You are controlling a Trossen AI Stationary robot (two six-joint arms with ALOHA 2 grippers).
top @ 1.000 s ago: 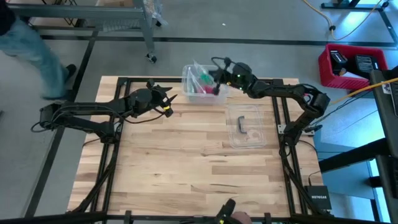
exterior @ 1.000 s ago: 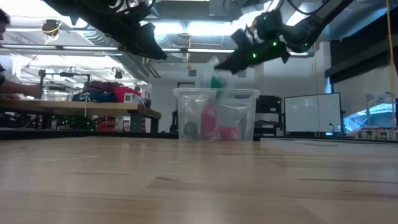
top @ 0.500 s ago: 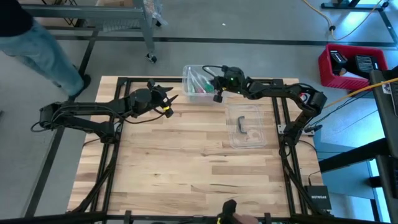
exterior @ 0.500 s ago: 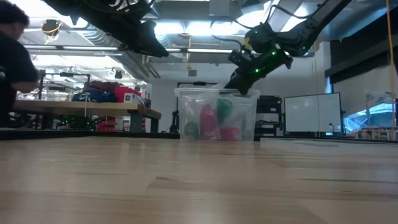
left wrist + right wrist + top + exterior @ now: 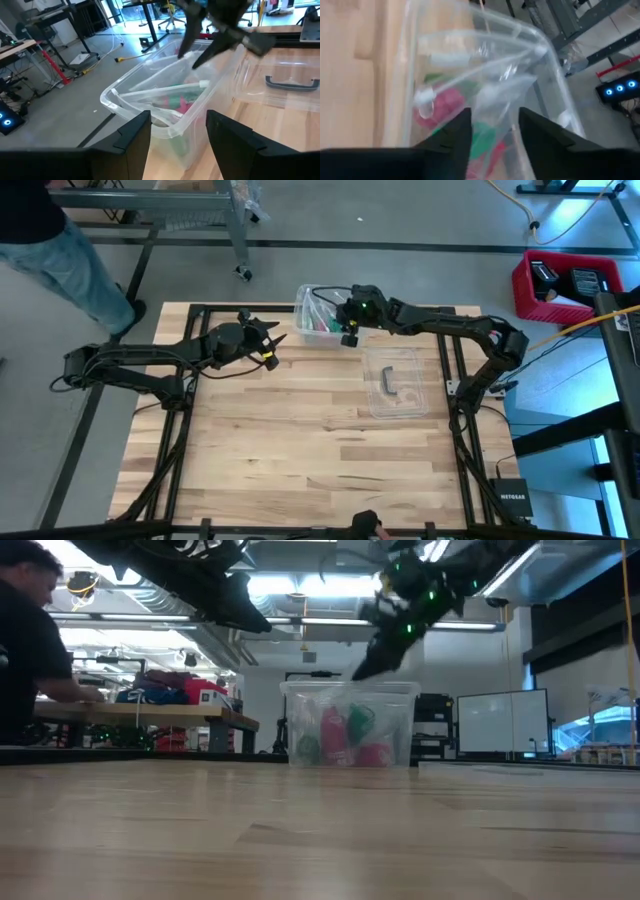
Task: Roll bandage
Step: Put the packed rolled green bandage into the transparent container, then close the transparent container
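Right gripper [image 5: 347,332], jaws parted and empty, hovered above the clear tub [image 5: 304,298] where the bandage [image 5: 358,723] lay, apparently just released.

Two robot arms over the bench [image 5: 300,440], one clear tub [image 5: 318,311], one clear lid [image 5: 395,382] lying flat, one red crate [image 5: 560,285], one person [image 5: 30,640].

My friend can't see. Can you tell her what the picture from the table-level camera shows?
A clear plastic tub stands on the far side of a wooden table, with a green bandage and pink things inside. The right gripper hangs just above it, jaws apart and empty.
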